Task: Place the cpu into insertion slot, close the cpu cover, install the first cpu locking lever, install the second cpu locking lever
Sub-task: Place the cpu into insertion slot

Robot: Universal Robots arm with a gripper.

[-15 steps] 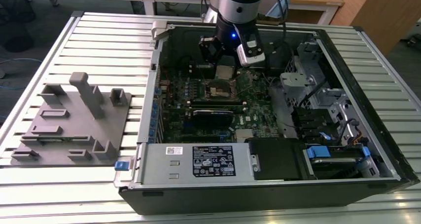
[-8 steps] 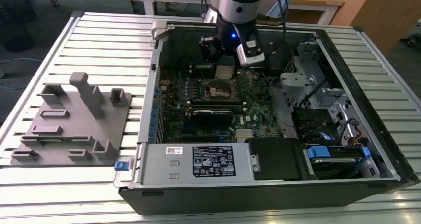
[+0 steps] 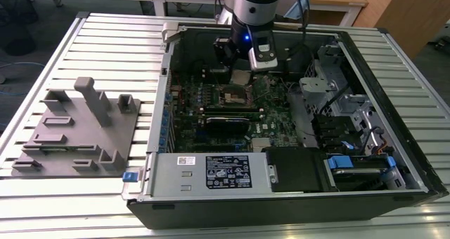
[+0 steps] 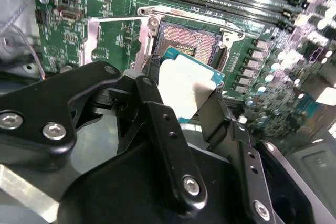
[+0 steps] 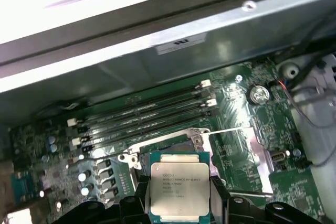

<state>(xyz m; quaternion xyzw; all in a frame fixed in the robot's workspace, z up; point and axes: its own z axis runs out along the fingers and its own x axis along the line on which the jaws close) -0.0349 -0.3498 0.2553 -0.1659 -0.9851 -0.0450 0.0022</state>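
Observation:
My gripper (image 3: 243, 73) hangs inside the open computer case and is shut on the cpu (image 4: 186, 85), a small square chip with a silvery top. In both wrist views the black fingers (image 4: 152, 106) clamp two opposite edges of the cpu (image 5: 178, 187). The chip sits tilted just above the insertion slot (image 4: 186, 40), apart from it. That slot (image 3: 235, 96) is a square socket with a dark middle on the green board. The cpu cover (image 4: 118, 40), a thin silver frame, is swung open to one side of the socket, and it is also seen beside the chip (image 5: 244, 153).
Long memory slots (image 5: 142, 114) run beside the socket. The case walls (image 3: 165, 91) close in the board. A power supply (image 3: 211, 170) and a drive bay with blue tabs (image 3: 359, 162) fill the near end. A grey fixture block (image 3: 77, 128) stands on the slatted table at the exterior view's left.

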